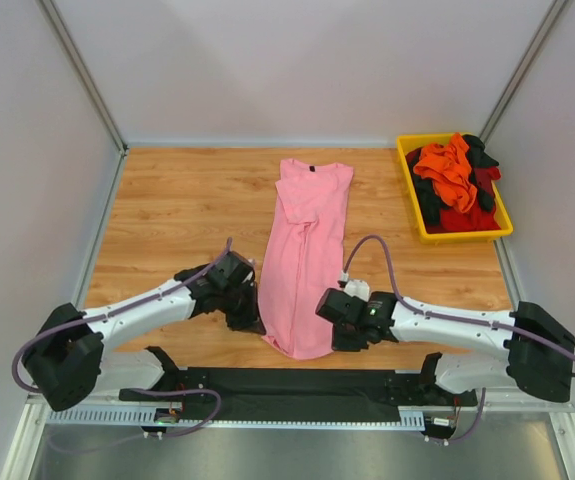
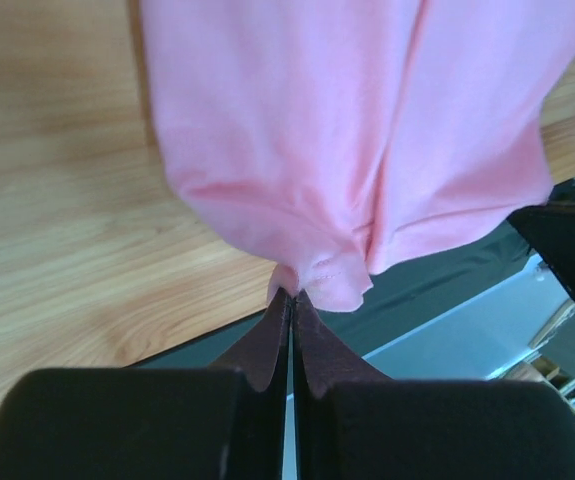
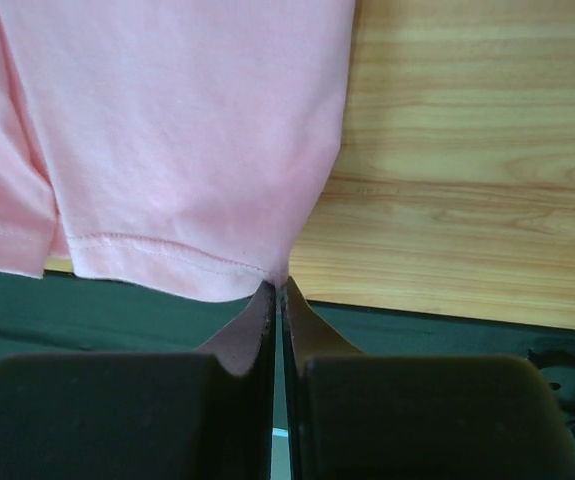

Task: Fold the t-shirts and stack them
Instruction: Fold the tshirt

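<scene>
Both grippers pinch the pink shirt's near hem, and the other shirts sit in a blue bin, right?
No: the bin is yellow, not blue, per the top view. The left gripper and right gripper do pinch the near hem of the pink shirt.

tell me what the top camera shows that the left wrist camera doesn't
Only the top view: the yellow bin at the far right, heaped with orange, red and black shirts, and the pink shirt at full length, up to its collar. Only the left wrist view: a close look at the left gripper, shut on that shirt's hem. Both: the pink shirt lying on the wooden table.
</scene>
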Available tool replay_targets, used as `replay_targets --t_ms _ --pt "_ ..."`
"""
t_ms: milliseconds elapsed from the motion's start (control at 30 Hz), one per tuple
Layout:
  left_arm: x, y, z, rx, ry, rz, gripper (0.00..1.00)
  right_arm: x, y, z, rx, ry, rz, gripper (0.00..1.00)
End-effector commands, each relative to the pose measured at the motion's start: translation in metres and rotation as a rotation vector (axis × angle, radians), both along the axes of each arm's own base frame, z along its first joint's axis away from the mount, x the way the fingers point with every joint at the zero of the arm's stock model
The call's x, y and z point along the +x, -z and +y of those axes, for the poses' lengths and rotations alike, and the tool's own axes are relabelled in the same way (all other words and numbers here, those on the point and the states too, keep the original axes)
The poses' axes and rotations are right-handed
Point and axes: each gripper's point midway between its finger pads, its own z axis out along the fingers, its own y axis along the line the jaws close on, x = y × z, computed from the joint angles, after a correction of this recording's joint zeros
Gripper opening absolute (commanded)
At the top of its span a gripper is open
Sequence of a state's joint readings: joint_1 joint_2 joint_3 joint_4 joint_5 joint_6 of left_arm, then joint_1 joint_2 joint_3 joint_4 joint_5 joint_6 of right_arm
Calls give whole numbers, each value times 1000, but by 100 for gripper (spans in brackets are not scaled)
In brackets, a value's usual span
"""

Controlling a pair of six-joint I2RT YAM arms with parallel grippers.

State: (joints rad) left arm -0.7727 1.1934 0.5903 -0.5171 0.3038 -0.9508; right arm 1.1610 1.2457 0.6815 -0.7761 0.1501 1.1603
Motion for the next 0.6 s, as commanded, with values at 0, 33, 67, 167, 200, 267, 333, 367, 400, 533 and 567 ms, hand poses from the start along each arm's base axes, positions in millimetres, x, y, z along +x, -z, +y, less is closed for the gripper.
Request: replay_targets --t_ms 0,33,67,167,200,267,333,367,400,533,567 --pt "14 -11 -5 37 28 -32 0 26 -17 -4 -18 -11 -78 0" --pt "22 -18 -9 34 24 -46 0 31 -19 -5 -19 -9 -84 0" --pt "25 -14 -9 54 35 -35 0 36 -20 -8 -28 -16 -90 0" --pt "42 -14 -13 79 38 -26 0 59 -31 -14 -44 -29 -119 0" --pt "48 -14 -12 96 48 -35 0 70 -32 -19 -50 -5 -123 0" --pt "66 -18 -14 116 44 -41 0 85 -39 -20 -41 -28 -140 0" --pt "90 -29 -17 115 38 -81 0 105 -44 -26 -50 -25 -156 0" --pt "95 -25 -15 136 39 -60 0 113 -47 -27 -55 -31 -167 0" --pt "102 -25 -15 143 38 -57 0 123 -49 -30 -64 -21 -180 0" --pt "148 -33 -17 149 26 -86 0 155 -42 -32 -107 -35 -169 0" --pt "153 -34 -18 146 26 -85 0 166 -46 -29 -104 -44 -182 0"
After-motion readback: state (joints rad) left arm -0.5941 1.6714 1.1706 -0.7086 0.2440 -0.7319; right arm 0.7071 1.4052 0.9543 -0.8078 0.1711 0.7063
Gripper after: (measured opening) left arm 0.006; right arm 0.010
